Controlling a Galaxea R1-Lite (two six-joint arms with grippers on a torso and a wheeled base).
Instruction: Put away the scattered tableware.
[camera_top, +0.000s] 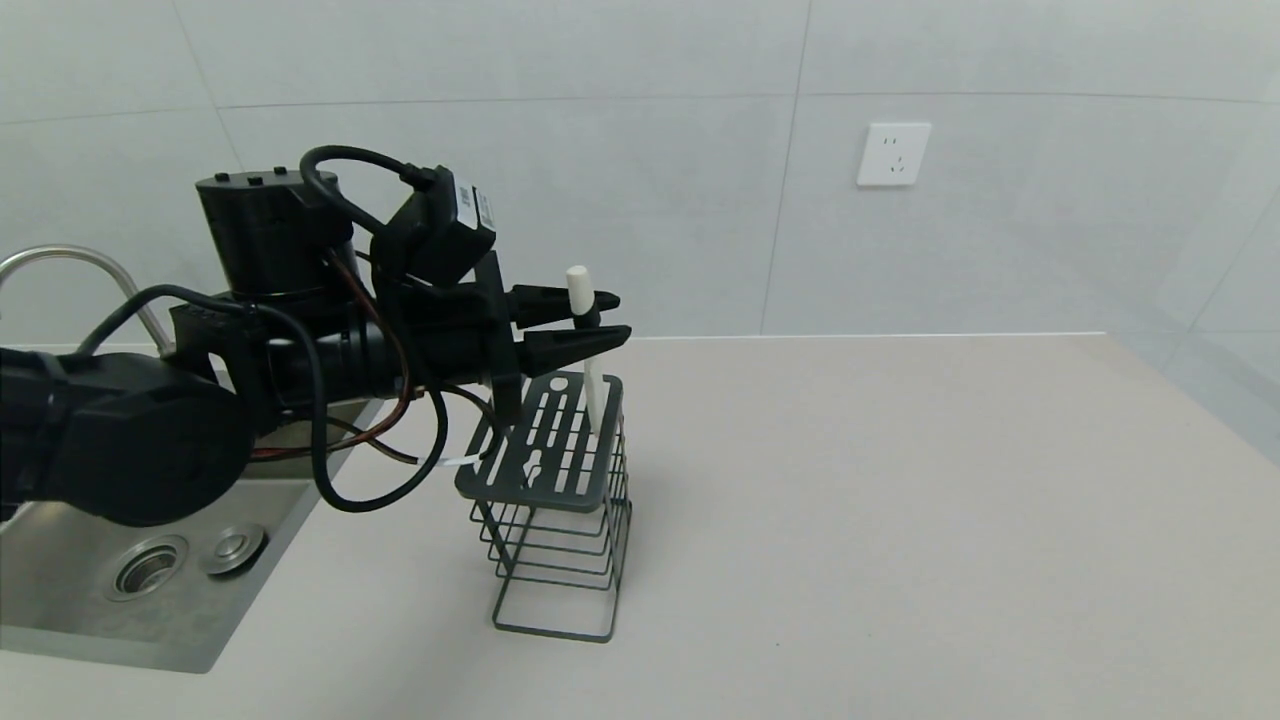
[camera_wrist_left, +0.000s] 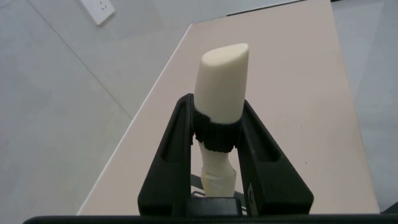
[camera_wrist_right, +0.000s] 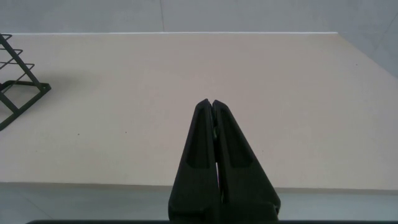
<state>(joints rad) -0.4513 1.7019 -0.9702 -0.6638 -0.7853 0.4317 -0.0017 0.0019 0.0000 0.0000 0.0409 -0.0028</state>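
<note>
My left gripper (camera_top: 590, 320) is shut on a cream-handled utensil (camera_top: 578, 285) held upright over the dark wire cutlery rack (camera_top: 550, 500). The utensil's thin lower part (camera_top: 594, 400) reaches down to the rack's slotted top plate (camera_top: 545, 445); whether it sits in a slot I cannot tell. In the left wrist view the cream handle (camera_wrist_left: 224, 78) sticks up between the two black fingers (camera_wrist_left: 171, 155). My right gripper (camera_wrist_right: 213, 134) is shut with nothing in it, hovering over the bare beige counter (camera_wrist_right: 249, 81).
A steel sink (camera_top: 80, 590) with a drain (camera_top: 150, 568) lies at the left, with a curved faucet (camera_top: 70, 258) behind it. A corner of the rack (camera_wrist_right: 15, 81) shows in the right wrist view. A wall socket (camera_top: 893, 153) is on the tiled wall.
</note>
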